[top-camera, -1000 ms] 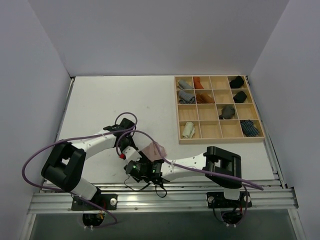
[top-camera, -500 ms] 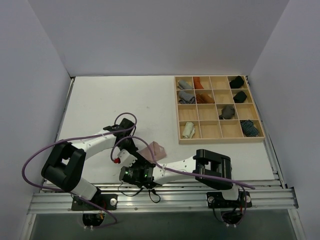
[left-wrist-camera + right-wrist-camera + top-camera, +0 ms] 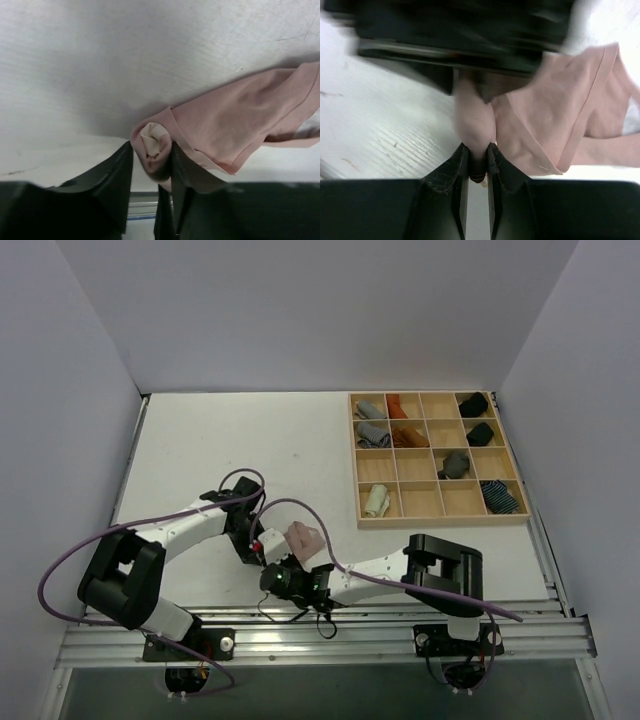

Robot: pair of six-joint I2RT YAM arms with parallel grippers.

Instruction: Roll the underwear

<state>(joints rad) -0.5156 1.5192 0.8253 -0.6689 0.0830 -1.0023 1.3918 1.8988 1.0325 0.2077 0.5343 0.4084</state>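
Observation:
The dusty pink underwear (image 3: 305,537) lies near the table's front edge, one end rolled into a tube with beige inside (image 3: 152,142). My left gripper (image 3: 270,544) stands open, and the plump rolled end (image 3: 151,150) fills the gap between its fingers. From the opposite side my right gripper (image 3: 293,558) is shut on the same roll, pinching its tip (image 3: 477,150). The unrolled part (image 3: 555,110) spreads flat to the right. A pale yellow-green roll (image 3: 377,500) sits in the tray's near-left compartment.
A wooden compartment tray (image 3: 438,521) stands at the right with grey, rust, black and striped rolls in its cells. The metal rail (image 3: 330,632) runs along the near edge just in front of both grippers. Purple cables (image 3: 150,524) loop over the left arm.
My right gripper has closed on the tip of the roll. The left jaws have spread apart around it. The pink cloth is bunched tighter than a second ago.

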